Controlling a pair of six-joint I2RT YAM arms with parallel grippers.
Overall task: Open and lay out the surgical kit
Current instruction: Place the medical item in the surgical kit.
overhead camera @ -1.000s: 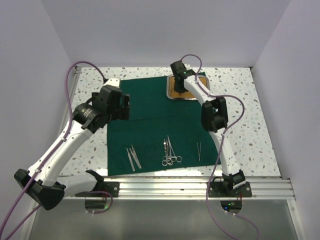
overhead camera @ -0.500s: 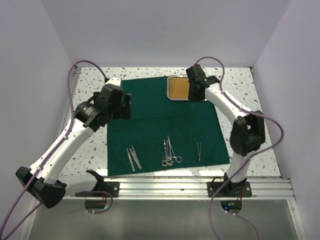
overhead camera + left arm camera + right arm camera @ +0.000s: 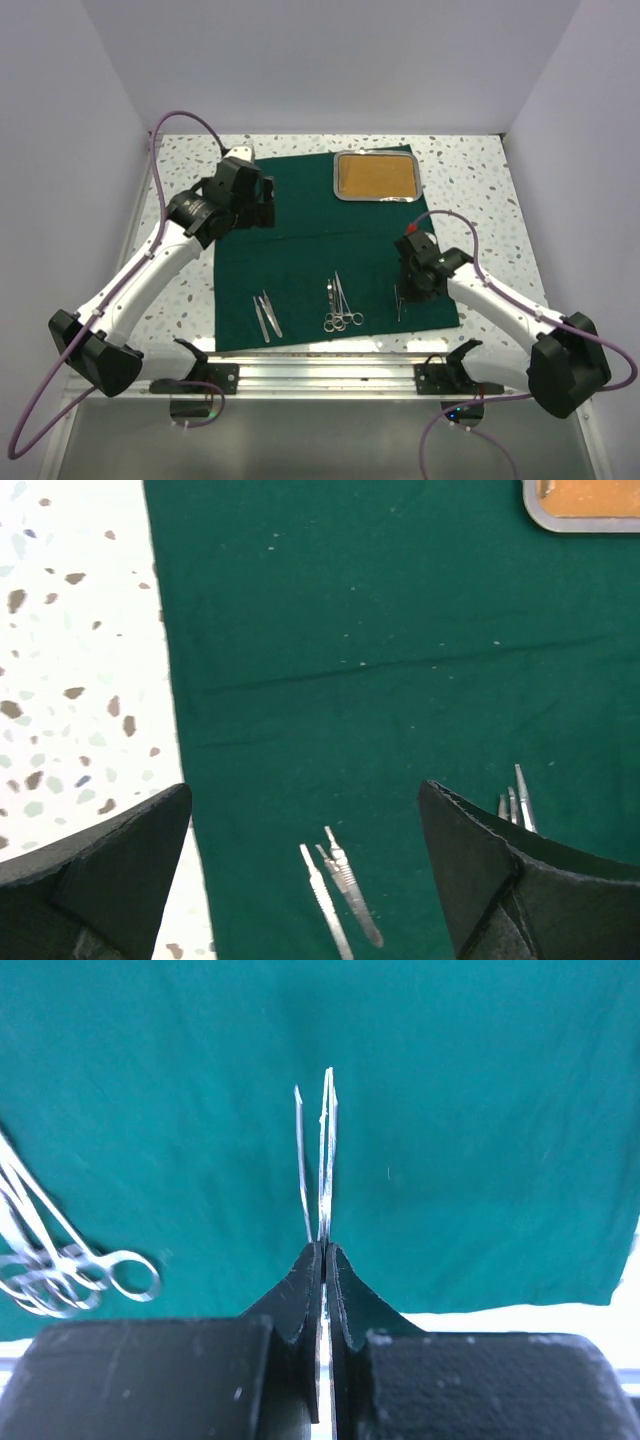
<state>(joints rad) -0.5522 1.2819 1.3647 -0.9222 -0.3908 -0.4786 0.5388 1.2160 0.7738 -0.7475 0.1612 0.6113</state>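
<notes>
Tweezers [image 3: 322, 1160], seemingly pinched in right fingers [image 3: 300, 1288], point toward the tray [image 3: 377, 197].

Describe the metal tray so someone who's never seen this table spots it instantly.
Find the dark green cloth spread on the speckled table. At its far right corner sits the steel tray, a rounded-corner rectangle lined tan-gold; everything else on the cloth is a thin silver instrument.
</notes>
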